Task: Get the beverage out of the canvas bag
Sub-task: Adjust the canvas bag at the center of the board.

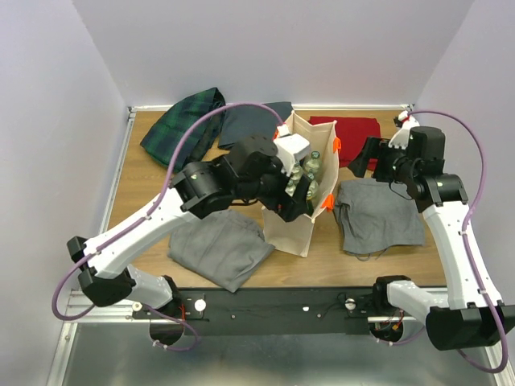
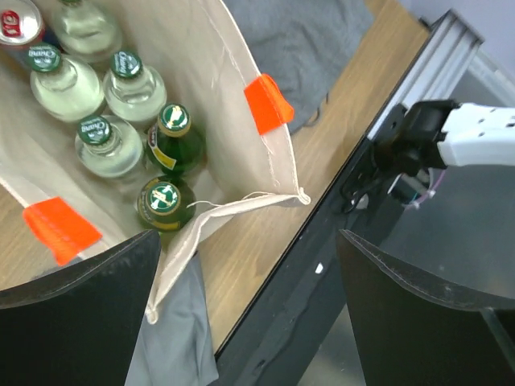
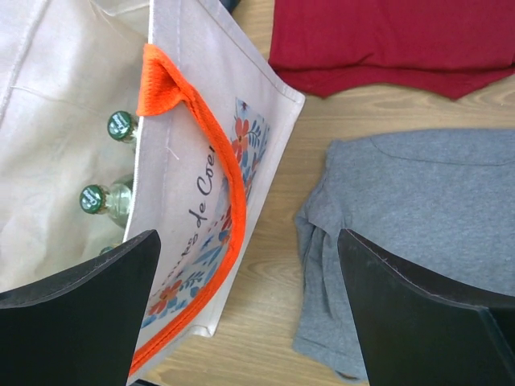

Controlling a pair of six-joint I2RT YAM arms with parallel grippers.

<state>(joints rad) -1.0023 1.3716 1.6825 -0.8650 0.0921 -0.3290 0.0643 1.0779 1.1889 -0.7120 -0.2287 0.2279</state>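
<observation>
The cream canvas bag (image 1: 290,229) with orange handles (image 3: 229,193) stands upright and open at the table's middle. Inside it are several clear bottles (image 2: 126,80) with green caps, two dark green bottles (image 2: 172,137) and a red can (image 2: 18,22). My left gripper (image 1: 296,203) is open and empty above the bag's near corner. In the left wrist view (image 2: 248,241) its fingers span the bag's edge and the table's front. My right gripper (image 1: 362,161) is open and empty. It hovers just right of the bag (image 3: 193,121), between bag and grey cloth (image 3: 248,241).
Flat grey cloths lie left (image 1: 219,245) and right (image 1: 378,211) of the bag. A red cloth (image 1: 350,133), a dark grey cloth (image 1: 245,125) and a dark green plaid cloth (image 1: 183,125) lie at the back. A black rail (image 1: 282,301) runs along the near edge.
</observation>
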